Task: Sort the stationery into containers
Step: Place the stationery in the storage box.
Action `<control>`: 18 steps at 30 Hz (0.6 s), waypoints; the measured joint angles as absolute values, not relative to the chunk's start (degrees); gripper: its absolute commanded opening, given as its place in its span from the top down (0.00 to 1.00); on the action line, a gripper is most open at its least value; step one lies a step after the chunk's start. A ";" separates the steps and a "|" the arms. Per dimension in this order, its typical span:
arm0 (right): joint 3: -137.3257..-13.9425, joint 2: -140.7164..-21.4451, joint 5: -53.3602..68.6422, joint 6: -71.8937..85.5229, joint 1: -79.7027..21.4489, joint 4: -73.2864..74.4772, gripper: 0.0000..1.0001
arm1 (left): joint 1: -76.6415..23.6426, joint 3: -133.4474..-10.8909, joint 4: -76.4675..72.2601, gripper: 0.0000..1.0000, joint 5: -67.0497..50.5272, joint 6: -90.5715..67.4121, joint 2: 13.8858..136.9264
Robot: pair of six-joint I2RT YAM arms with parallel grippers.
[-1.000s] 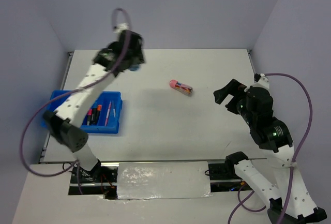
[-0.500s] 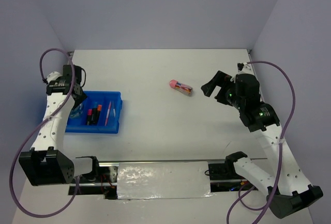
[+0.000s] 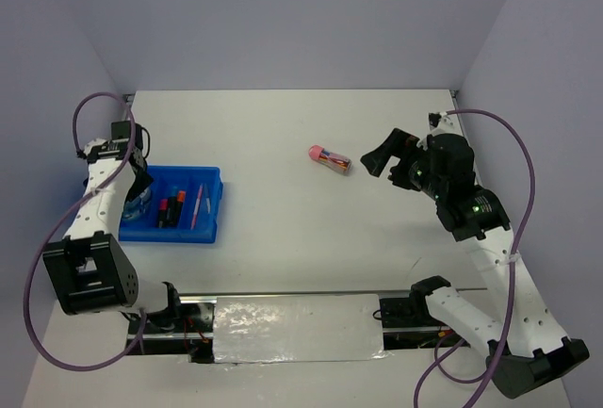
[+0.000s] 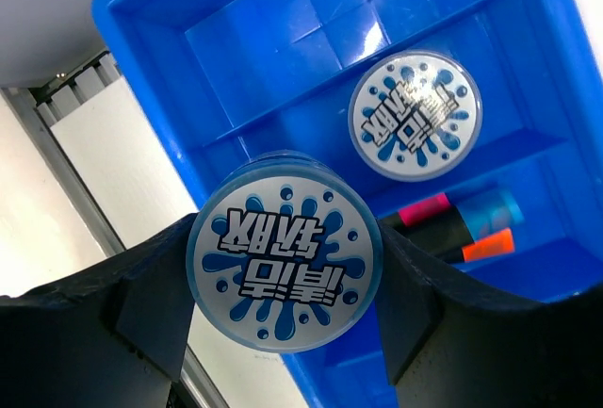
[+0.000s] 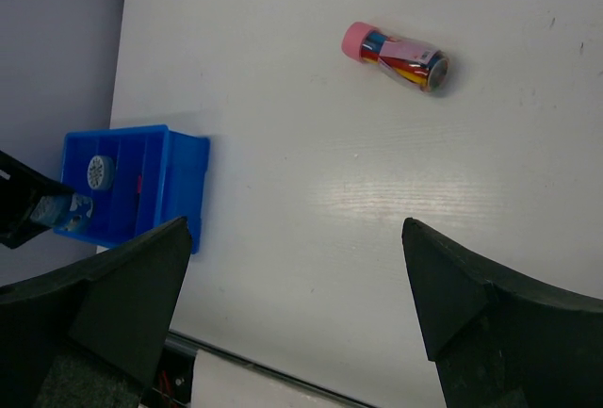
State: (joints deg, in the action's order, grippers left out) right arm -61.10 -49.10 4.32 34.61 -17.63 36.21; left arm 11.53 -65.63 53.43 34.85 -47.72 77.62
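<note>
My left gripper is shut on a round blue-white disc and holds it over the left end of the bright blue tray. It also shows in the top view. A second disc lies flat in a tray compartment. Highlighters with pink, blue and orange caps lie in the neighbouring compartment, and thin pens in another. The pink capsule case lies on the table's middle; it also shows in the right wrist view. My right gripper is open and empty, just right of the case.
The blue tray sits near the table's left edge, beside a metal rail. The side walls stand close to both arms. A foil-covered strip runs along the near edge.
My left arm swung from the far middle of the table to over the tray with the disc, then settled lower. My right gripper moved left toward the capsule case.
</note>
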 measured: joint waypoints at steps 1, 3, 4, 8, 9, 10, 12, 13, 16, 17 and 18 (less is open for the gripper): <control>-61.10 -49.08 4.34 34.61 -17.65 36.18 0.00 | 11.64 -65.63 53.15 1.00 34.83 -47.59 78.46; -61.12 -49.10 4.34 34.57 -17.65 36.18 0.00 | 11.86 -65.63 52.25 1.00 34.83 -46.96 79.77; -61.21 -49.19 4.32 34.48 -17.65 36.27 0.00 | 11.90 -65.71 52.10 1.00 34.85 -46.89 80.44; -63.18 -50.89 4.32 33.89 -17.65 36.62 0.00 | 11.92 -66.17 52.25 1.00 34.96 -46.89 83.22; -63.57 -51.31 4.32 33.76 -17.65 36.62 0.00 | 11.92 -66.17 52.23 1.00 34.98 -46.87 83.72; -63.83 -51.62 4.32 33.65 -17.65 36.62 0.00 | 11.92 -66.17 52.16 1.00 35.09 -46.85 84.05; -64.18 -52.18 4.38 33.54 -17.69 36.64 0.00 | 11.97 -66.04 51.48 1.00 35.31 -46.68 84.25; -64.31 -52.45 4.54 33.54 -17.74 36.62 0.00 | 12.03 -65.93 50.89 1.00 35.38 -46.61 84.23; -64.86 -53.54 5.17 33.56 -17.82 36.64 0.00 | 12.25 -64.66 47.90 1.00 35.33 -46.00 84.20; -65.01 -53.91 5.37 33.56 -17.87 36.60 0.00 | 12.32 -63.88 46.87 1.00 35.29 -45.52 84.12; -65.19 -54.24 5.52 33.56 -17.91 36.64 0.00 | 12.36 -63.05 45.95 0.99 35.27 -45.19 84.12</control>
State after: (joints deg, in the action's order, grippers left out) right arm -65.19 -54.24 5.52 33.56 -17.91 36.64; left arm 12.36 -63.05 45.95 35.27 -45.19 84.12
